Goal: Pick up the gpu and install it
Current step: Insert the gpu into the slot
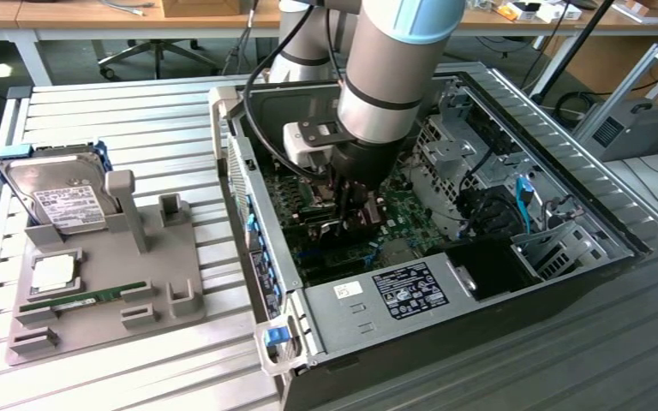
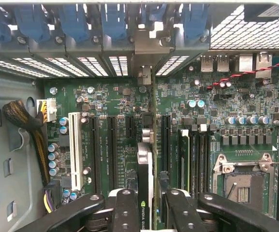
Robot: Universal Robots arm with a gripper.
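the gripper (image 2: pixel 148 205) clamps the gpu (image 2: pixel 145 179) edge-on at the frame's lower middle; the card looks stiff, light and fragile, best held by its edges.

I'm seeing my black gripper (image 2: pixel 146 212) clamping the black-and-silver gpu (image 2: pixel 145 188) over a green motherboard (image 2: pixel 216 125) with a white slot (image 2: pixel 74 150); blue clips (image 2: pixel 76 21) are lining the grey case (image 1: pixel 352 321).
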